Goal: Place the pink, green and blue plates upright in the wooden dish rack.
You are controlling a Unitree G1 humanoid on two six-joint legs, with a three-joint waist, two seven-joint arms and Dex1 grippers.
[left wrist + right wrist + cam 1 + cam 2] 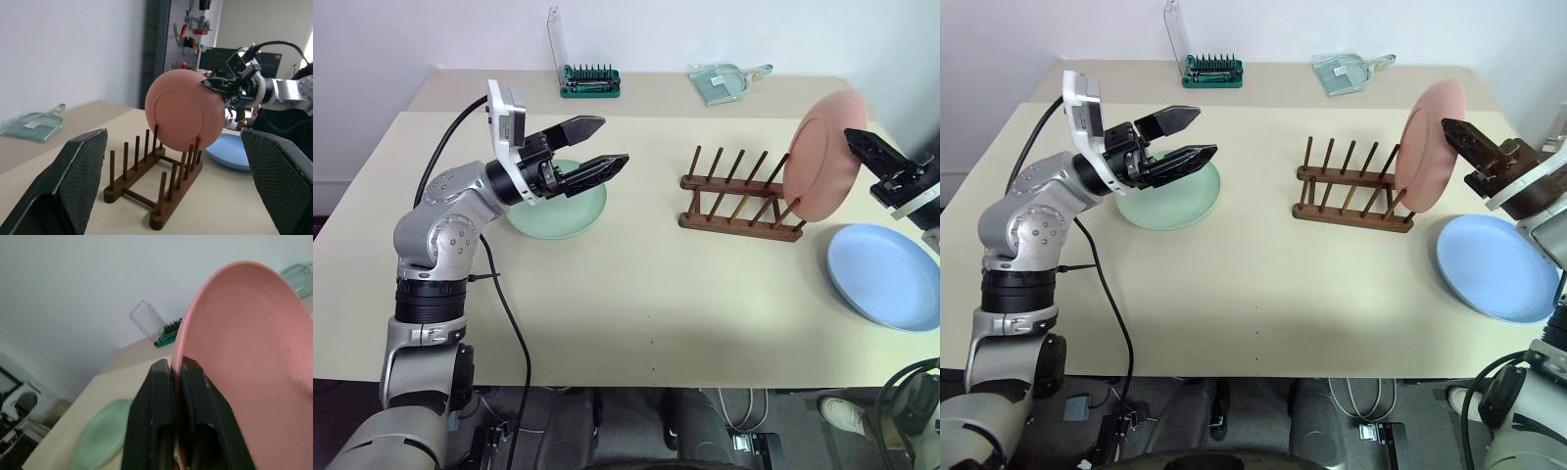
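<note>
The pink plate (824, 152) stands on edge at the right end of the wooden dish rack (734, 196), its lower rim down among the pegs. My right gripper (852, 137) is shut on the plate's upper right rim; in the right wrist view both fingers (161, 396) pinch that rim. The green plate (563, 215) lies flat at the left, partly hidden under my left gripper (615, 140), which hovers open above it and points toward the rack. The blue plate (886, 274) lies flat to the right of the rack, near the table's front right.
A green tool holder (589, 80) with a raised clear lid stands at the table's back edge. A clear flat scoop-like item (724, 80) lies at the back right. A black cable hangs from the left arm over the table's front edge (636, 377).
</note>
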